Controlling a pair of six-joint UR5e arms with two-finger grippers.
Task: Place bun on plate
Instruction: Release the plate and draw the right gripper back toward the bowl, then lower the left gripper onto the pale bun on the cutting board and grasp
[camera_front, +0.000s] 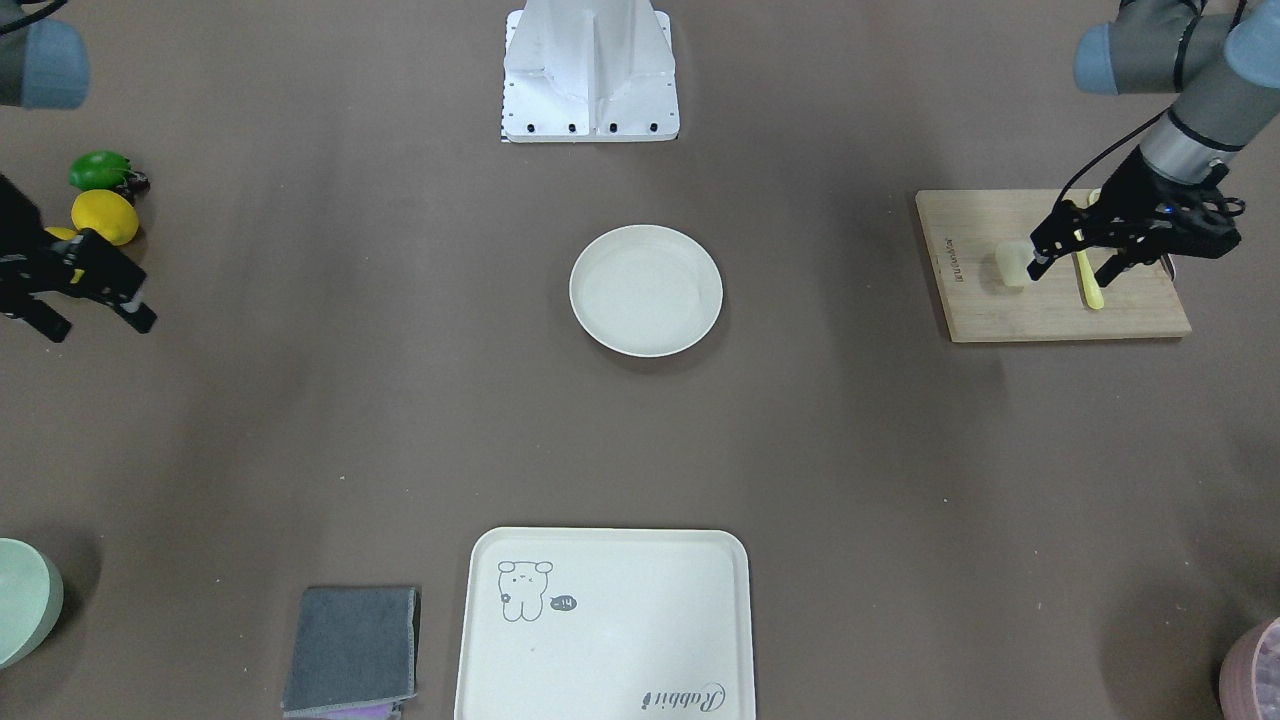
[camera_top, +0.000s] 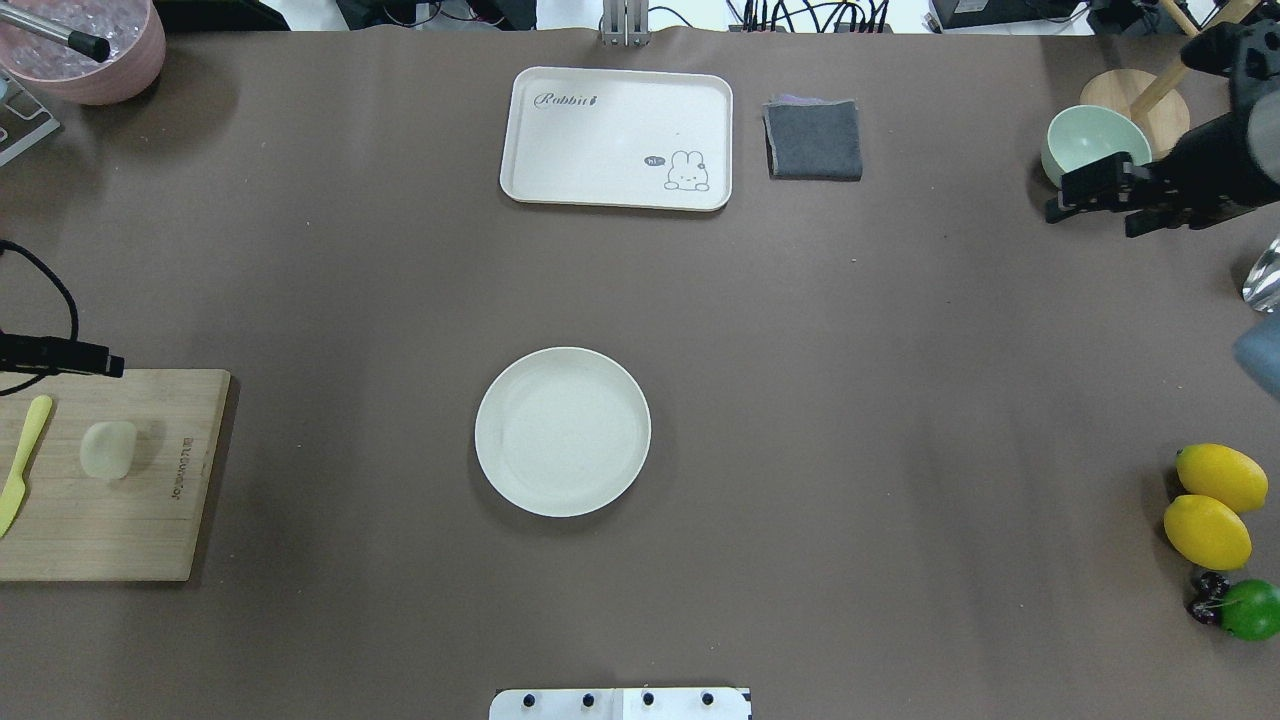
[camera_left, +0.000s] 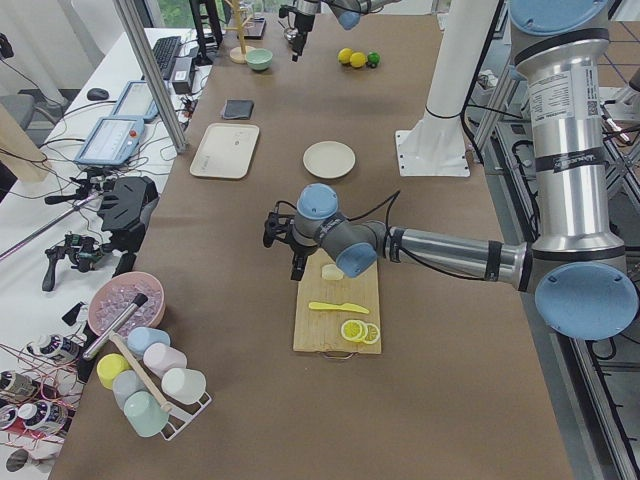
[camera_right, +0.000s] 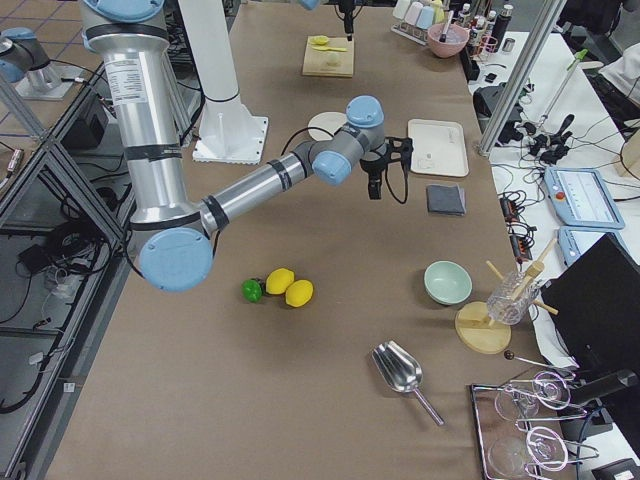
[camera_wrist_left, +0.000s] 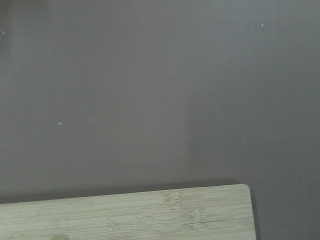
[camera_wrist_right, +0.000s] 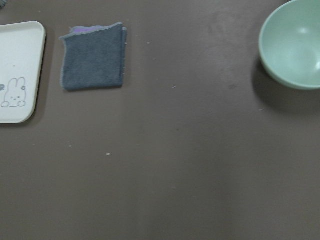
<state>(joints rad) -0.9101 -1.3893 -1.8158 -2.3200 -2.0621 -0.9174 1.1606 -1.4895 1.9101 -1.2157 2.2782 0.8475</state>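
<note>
The bun (camera_top: 108, 448), a small pale lump, lies on a wooden cutting board (camera_top: 140, 520) at the table's left end, also seen in the front view as the bun (camera_front: 1013, 265). The round cream plate (camera_top: 562, 432) sits empty at the table's middle, apart from it. My left gripper (camera_front: 1075, 272) hovers open over the board's far edge, just beyond the bun, holding nothing. My right gripper (camera_front: 98, 322) hangs open and empty at the table's right end, near the green bowl.
A yellow knife (camera_top: 25, 460) and lemon slices (camera_left: 358, 331) share the board. A cream tray (camera_top: 615, 140), a grey cloth (camera_top: 813, 140) and a green bowl (camera_top: 1095, 140) line the far side. Two lemons (camera_top: 1210, 505) and a lime (camera_top: 1250, 608) lie at the right. A pink bowl (camera_top: 90, 50) stands far left.
</note>
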